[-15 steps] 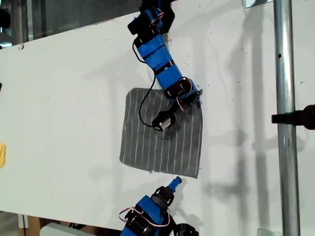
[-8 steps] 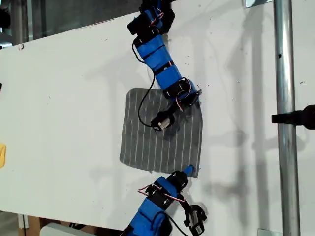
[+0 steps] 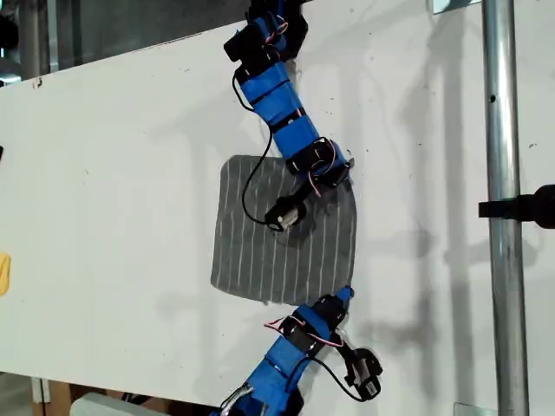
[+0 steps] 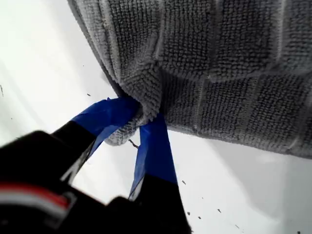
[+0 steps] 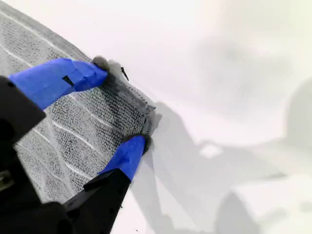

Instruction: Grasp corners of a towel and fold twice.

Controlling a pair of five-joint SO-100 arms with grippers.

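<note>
Grey, roughly square soft cloth towel (image 3: 286,251) with thin parallel white stripes: lying spread on the white flat tabletop (image 3: 130,173), near the middle of the exterior view, between the two blue-and-black arms.

My first gripper (image 3: 342,296), blue-taped: reaching in from the 6 o'clock edge of the exterior view and meeting the towel at its 5 o'clock corner. In the first wrist view, jaws of my first gripper (image 4: 144,114) pinching tight on that grey fabric corner (image 4: 127,134), bunching it into a small wad, with the looped pile of the towel (image 4: 219,58) filling the far side.

My second gripper (image 3: 338,169): coming down from the 12 o'clock edge of the exterior view and sitting over the towel's 1 o'clock corner. In the second wrist view, jaws of my second gripper (image 5: 118,107) standing spread apart, both blue fingertips (image 5: 95,73) touching the towel (image 5: 63,131) along its border, straddling the second grey corner (image 5: 148,114) without clamping it.

Black cylindrical wrist camera (image 3: 286,212): hanging over the towel's upper middle, trailing a thin black cable.

Upright silver metal pole (image 3: 503,217): standing at 3 o'clock in the exterior view, well apart from the towel, carrying a black clamp (image 3: 525,208).

Small yellow item (image 3: 3,273): showing at 9 o'clock, cut by the exterior view's edge, too little visible for identifying.
</note>
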